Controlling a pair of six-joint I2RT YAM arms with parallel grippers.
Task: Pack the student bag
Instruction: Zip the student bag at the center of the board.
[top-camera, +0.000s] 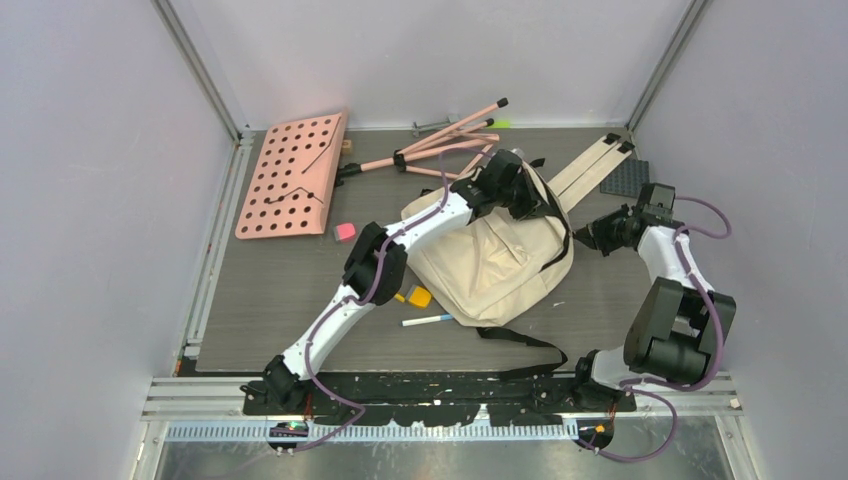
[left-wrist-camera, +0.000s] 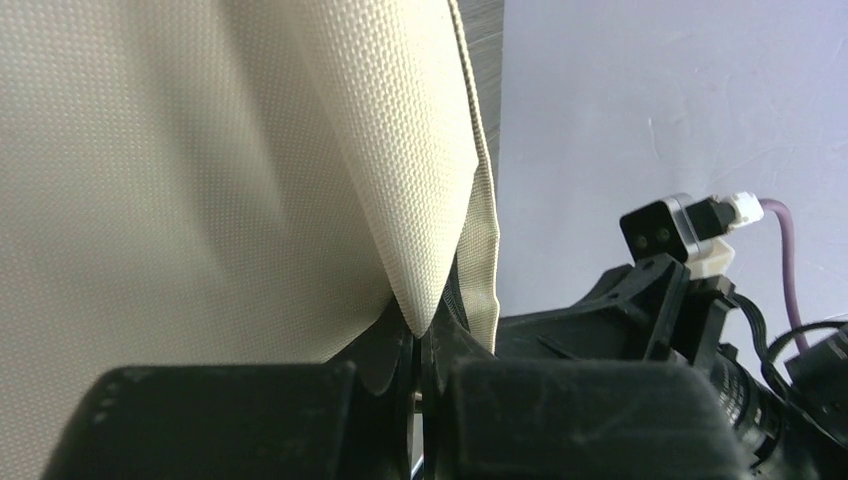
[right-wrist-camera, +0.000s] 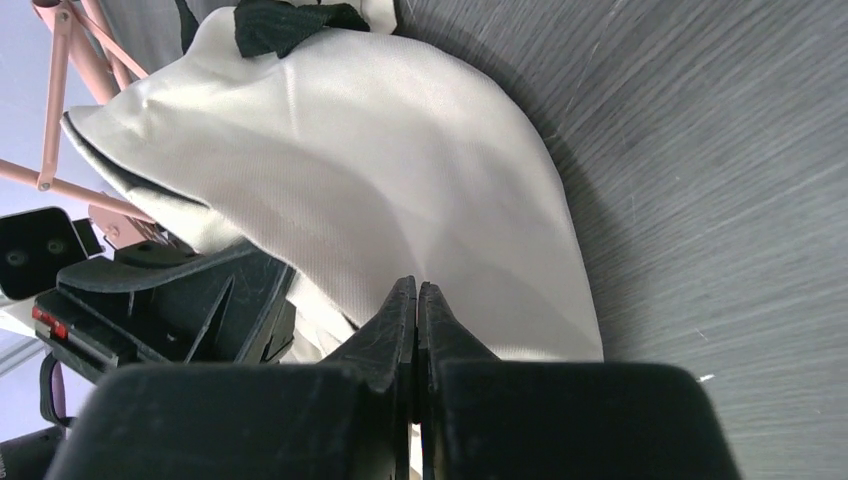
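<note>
Top external: we saw the student bag (top-camera: 490, 265) mid-table, its long way running near to far. Left wrist: the left gripper (left-wrist-camera: 420, 335) pinched the bag's cloth. Right wrist: the right gripper (right-wrist-camera: 415, 290) was shut at the bag's right edge; we could not tell if it held cloth.

**Legible markings, all three views.** No text, label, brand, number or sign can be read. The student bag (top-camera: 495, 262) shows plain cream cloth in the overhead and both wrist views. The pink perforated board (top-camera: 292, 176) bears holes only. Any print on the marker pen (top-camera: 428, 320) is too small to tell.
</note>
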